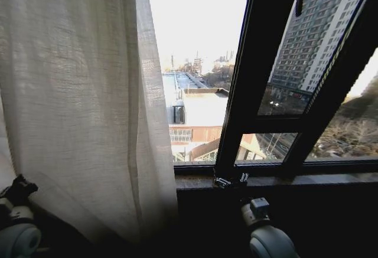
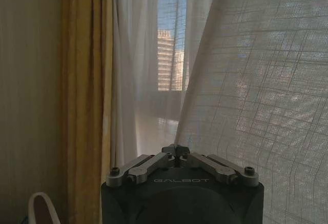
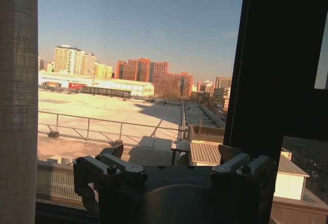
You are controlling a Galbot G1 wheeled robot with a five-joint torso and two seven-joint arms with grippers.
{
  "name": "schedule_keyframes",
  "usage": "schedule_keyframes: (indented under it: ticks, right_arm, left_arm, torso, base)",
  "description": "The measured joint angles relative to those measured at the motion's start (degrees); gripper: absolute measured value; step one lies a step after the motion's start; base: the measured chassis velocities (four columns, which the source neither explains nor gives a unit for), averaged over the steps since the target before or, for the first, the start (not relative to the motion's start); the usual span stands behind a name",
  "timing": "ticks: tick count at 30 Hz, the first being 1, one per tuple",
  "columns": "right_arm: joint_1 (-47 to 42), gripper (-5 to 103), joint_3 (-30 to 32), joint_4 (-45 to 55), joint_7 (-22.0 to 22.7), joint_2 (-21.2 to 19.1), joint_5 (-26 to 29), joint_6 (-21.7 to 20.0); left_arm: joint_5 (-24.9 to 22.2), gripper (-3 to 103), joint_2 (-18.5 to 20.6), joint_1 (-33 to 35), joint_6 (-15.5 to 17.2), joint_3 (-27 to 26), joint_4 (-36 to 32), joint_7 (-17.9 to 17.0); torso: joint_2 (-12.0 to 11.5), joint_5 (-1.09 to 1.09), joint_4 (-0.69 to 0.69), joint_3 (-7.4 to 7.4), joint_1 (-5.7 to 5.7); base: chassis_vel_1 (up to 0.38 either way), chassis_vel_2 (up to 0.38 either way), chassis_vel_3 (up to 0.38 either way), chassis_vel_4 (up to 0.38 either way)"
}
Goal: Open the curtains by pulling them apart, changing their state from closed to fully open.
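Observation:
A sheer white curtain (image 1: 77, 104) hangs bunched over the left part of the window, its inner edge near the middle of the glass. In the head view my left gripper (image 1: 19, 187) sits low at the left, against the fabric's bottom. Seen from the left wrist, that gripper (image 2: 176, 149) is shut, and the curtain (image 2: 256, 96) slants down with its edge running into the closed fingertips. My right gripper (image 1: 255, 206) is low in front of the sill. It stands open (image 3: 171, 160), nothing between its fingers, with the curtain edge (image 3: 18, 101) off to one side.
Dark window frame bars (image 1: 248, 81) cross the bare glass on the right above a stone sill (image 1: 283, 180). Past the sheer fabric, the left wrist view shows a yellow drape (image 2: 84, 96) against a wall (image 2: 31, 90).

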Motion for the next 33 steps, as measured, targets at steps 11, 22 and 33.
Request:
schedule_keyframes:
  ticks: [11, 22, 33]
  right_arm:
    - [-0.19, 100, 0.44, -0.65, -0.04, -0.68, 0.29, 0.03]
    - [-0.19, 100, 0.79, 0.26, -0.1, -0.32, 2.43, -1.1]
    - [0.2, 100, 3.53, 3.77, 2.83, -1.17, 12.58, -7.48]
  left_arm:
    - [1.27, 17, -1.17, 5.9, 1.23, -3.55, -8.64, 27.03]
    - [-0.51, 50, -4.83, 10.29, 2.82, 2.58, -20.0, 41.09]
    - [-6.23, 93, -3.86, 13.62, 0.52, 0.72, -20.63, 41.68]
  torso:
    - [0.0, 0.01, 0.01, 0.0, 0.0]
    - [0.0, 0.02, 0.0, 0.0, 0.0]
    - [0.0, 0.01, -0.01, 0.0, 0.0]
  base:
    - [0.0, 0.0, 0.0, 0.0]
    - [0.0, 0.0, 0.0, 0.0]
    - [0.0, 0.0, 0.0, 0.0]
